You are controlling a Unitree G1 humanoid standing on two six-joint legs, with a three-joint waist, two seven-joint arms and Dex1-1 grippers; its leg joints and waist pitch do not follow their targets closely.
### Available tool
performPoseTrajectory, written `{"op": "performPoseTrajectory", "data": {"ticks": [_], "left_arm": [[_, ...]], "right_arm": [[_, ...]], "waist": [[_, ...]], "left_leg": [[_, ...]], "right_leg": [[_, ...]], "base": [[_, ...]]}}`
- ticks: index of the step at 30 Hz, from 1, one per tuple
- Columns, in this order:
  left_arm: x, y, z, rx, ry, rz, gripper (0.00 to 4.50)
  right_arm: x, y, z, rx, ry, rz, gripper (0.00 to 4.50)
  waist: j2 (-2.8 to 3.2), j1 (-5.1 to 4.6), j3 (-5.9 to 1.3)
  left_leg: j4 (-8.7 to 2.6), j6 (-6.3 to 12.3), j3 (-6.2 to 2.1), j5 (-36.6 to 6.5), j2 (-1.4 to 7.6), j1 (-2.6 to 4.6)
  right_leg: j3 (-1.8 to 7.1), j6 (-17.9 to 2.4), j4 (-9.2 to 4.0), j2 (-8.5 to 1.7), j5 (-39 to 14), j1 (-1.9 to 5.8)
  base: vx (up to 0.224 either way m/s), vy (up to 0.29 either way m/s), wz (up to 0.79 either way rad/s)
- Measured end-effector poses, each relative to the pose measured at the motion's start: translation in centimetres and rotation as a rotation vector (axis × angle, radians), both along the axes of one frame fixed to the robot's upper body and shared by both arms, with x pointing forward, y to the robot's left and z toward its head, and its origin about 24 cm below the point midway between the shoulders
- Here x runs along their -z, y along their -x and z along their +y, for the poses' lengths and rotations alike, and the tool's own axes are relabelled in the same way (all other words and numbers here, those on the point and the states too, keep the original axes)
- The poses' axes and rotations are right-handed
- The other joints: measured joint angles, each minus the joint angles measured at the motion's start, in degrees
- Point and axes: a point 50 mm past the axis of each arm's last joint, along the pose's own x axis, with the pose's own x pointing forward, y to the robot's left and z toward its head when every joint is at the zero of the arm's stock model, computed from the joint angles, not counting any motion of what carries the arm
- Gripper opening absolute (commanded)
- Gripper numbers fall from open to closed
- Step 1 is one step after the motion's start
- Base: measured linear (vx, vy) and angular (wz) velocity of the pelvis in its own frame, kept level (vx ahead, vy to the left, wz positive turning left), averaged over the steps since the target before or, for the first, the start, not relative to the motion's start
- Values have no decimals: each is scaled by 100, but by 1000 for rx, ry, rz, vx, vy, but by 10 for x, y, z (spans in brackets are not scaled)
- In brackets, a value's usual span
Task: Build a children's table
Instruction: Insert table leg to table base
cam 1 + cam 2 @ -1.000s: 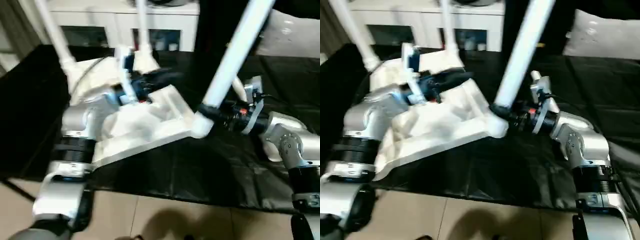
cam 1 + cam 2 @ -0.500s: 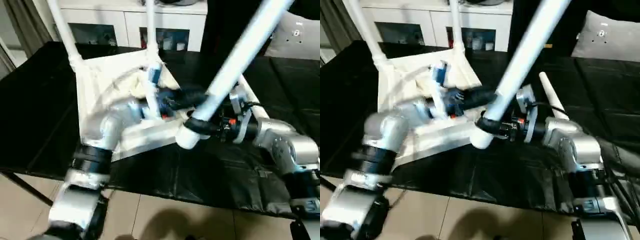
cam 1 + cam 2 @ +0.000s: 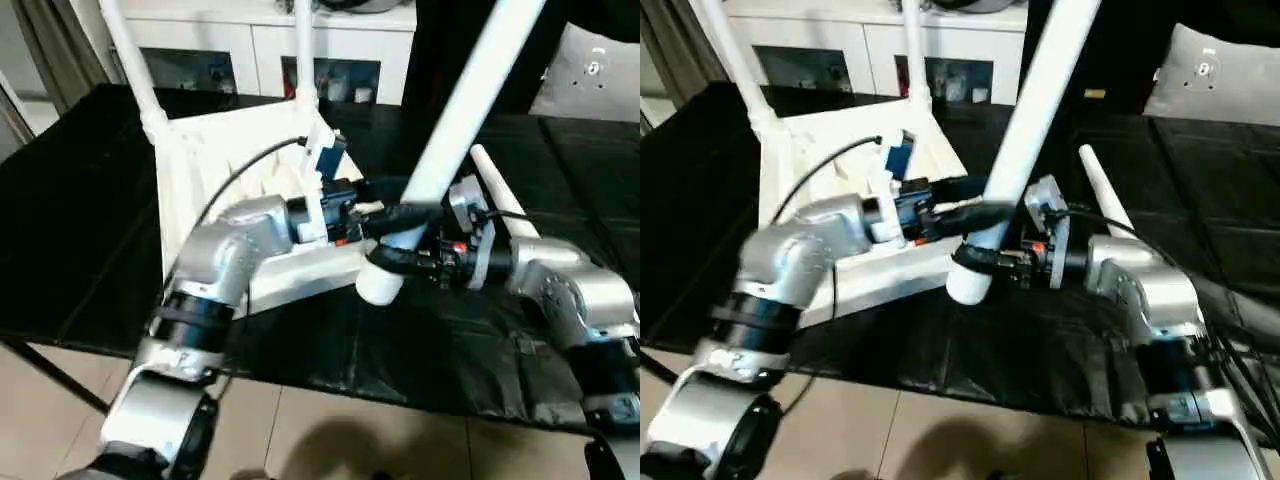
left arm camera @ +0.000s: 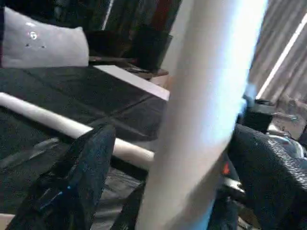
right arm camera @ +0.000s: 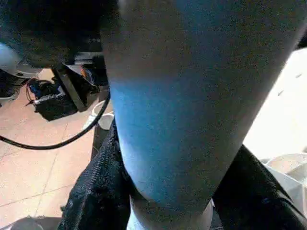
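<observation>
The white table top [image 3: 195, 150] lies ribbed side up on the black table. Two legs [image 3: 130, 60] [image 3: 303, 50] stand in its far corner sockets. A third leg [image 3: 470, 90] slants up to the right, its thick end just off the top's near right corner. My right gripper [image 3: 398, 260] is shut on that leg near the thick end, its fingers [image 5: 96, 191] hugging both sides. My left gripper [image 3: 405, 215] reaches across the top and stands open astride the same leg, with a gap beside one finger [image 4: 81, 177]. The fourth leg [image 3: 497, 185] lies loose behind my right arm.
A white cabinet [image 3: 260, 40] stands behind the table and a grey pillow [image 3: 590, 75] lies at the far right. The black cover [image 3: 60, 200] ends at the front edge above a tiled floor [image 3: 300, 430]. A black cable [image 3: 225, 185] arcs over my left forearm.
My left arm swung right from above the table top to the held leg, and its fingers now straddle it. The right gripper kept its hold on the leg. The camera shifted.
</observation>
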Motion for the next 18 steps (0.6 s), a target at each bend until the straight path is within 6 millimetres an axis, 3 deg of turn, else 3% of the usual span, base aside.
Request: {"op": "performPoseTrajectory", "data": {"ticks": [6,8,18], "left_arm": [[0,0,-3,2,12,-3,334],[0,0,-4,-3,17,-5,297],[0,1,-5,6,28,-5,238]], "right_arm": [[1,-1,-1,10,1,4,187],[2,-1,-1,12,0,8,187],[4,-2,-3,26,8,14,187]], "waist": [[0,12,0],[0,10,0],[0,9,0]], "left_leg": [[6,0,-1,0,0,-3],[7,0,-1,0,0,-3],[13,1,-1,0,1,-4]], "right_leg": [[0,-1,1,-1,3,0],[0,-2,1,-1,4,0],[0,-2,3,-1,7,0]], "base": [[0,0,0],[0,0,0],[0,0,0]]}}
